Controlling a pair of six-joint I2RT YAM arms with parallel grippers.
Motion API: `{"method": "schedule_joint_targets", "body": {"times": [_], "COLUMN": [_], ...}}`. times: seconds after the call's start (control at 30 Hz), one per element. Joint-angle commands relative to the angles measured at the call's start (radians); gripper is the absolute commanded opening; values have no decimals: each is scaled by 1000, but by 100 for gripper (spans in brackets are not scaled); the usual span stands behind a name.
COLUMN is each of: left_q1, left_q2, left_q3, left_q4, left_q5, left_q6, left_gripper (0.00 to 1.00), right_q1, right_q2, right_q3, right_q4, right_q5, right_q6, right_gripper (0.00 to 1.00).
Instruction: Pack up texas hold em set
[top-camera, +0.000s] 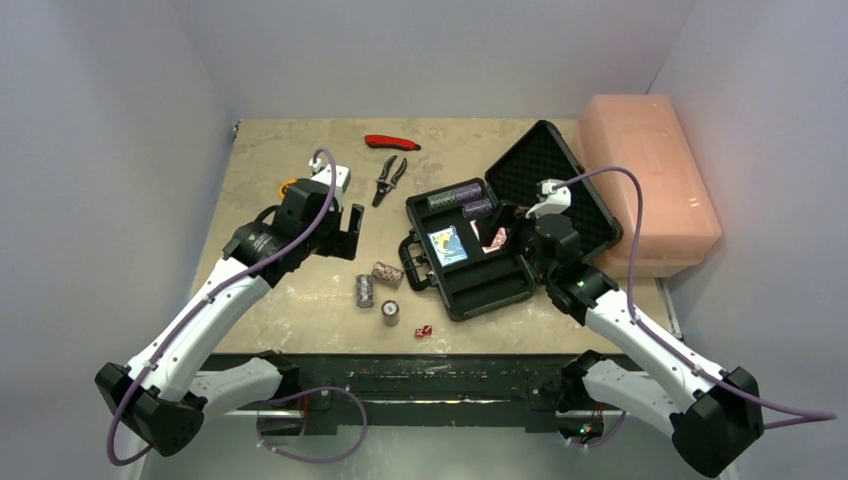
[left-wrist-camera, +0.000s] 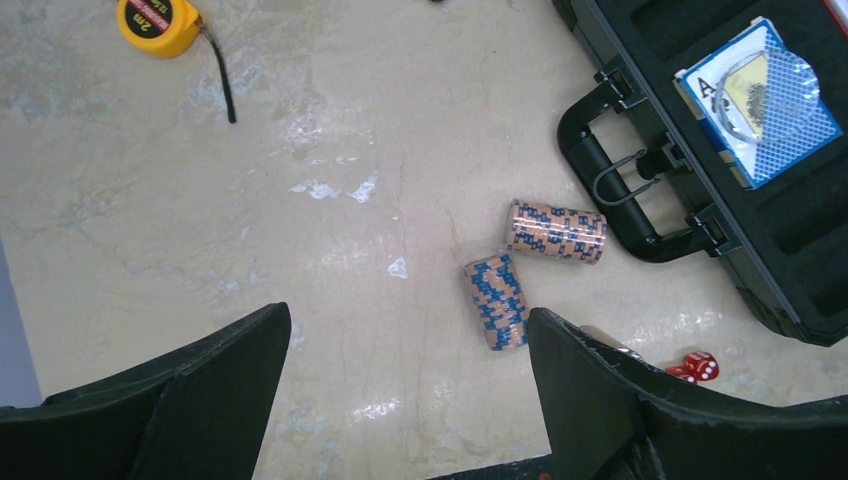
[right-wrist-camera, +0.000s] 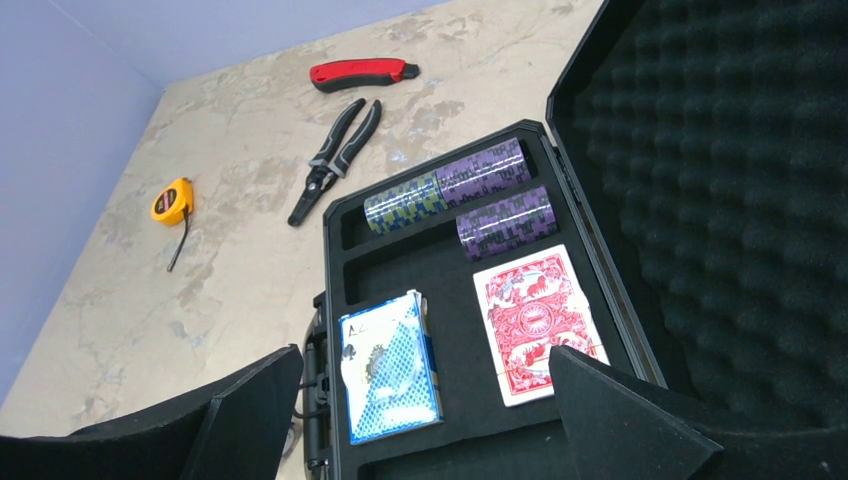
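Observation:
The black briefcase (top-camera: 478, 290) lies open, its foam lid (top-camera: 550, 180) raised. Inside are chip stacks (right-wrist-camera: 485, 172), a blue deck (right-wrist-camera: 388, 368) and a red deck (right-wrist-camera: 535, 320). Three chip stacks lie loose on the table left of the case (top-camera: 387, 272) (top-camera: 364, 290) (top-camera: 390, 313). Two of them show in the left wrist view (left-wrist-camera: 556, 231) (left-wrist-camera: 497, 302). Tiny red dice (top-camera: 423, 330) sit near the front edge. My left gripper (left-wrist-camera: 405, 400) is open and empty above the table beside the loose stacks. My right gripper (right-wrist-camera: 425, 420) is open and empty above the decks.
A large pink box (top-camera: 650, 180) stands right of the case. Pliers (top-camera: 388, 180), a red-handled tool (top-camera: 392, 142) and a yellow tape measure (left-wrist-camera: 158, 22) lie at the back of the table. The case handle (left-wrist-camera: 600, 190) faces the loose stacks.

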Motion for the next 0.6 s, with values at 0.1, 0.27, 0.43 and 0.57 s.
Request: {"method": "schedule_joint_targets", "body": {"times": [0.1, 0.27, 0.43, 0.57], "left_q1": [-79, -168, -222, -257], "left_q2": [53, 89, 133, 152], "left_q3": [34, -5, -20, -48], "left_q4": [-28, -4, -12, -20], "left_q5": [29, 30, 65, 62], "left_q6": [-129, -167, -185, -222], "left_gripper": [87, 87, 87, 86], "right_q1": [1, 1, 2, 0], "right_q2": [-34, -61, -90, -108], "right_q3": [25, 30, 26, 18], "right_q4": [-101, -162, -214, -244], "right_q5": [16, 4, 10, 17], "right_q6": [33, 42, 54, 70], "right_gripper": [99, 99, 99, 99]}}
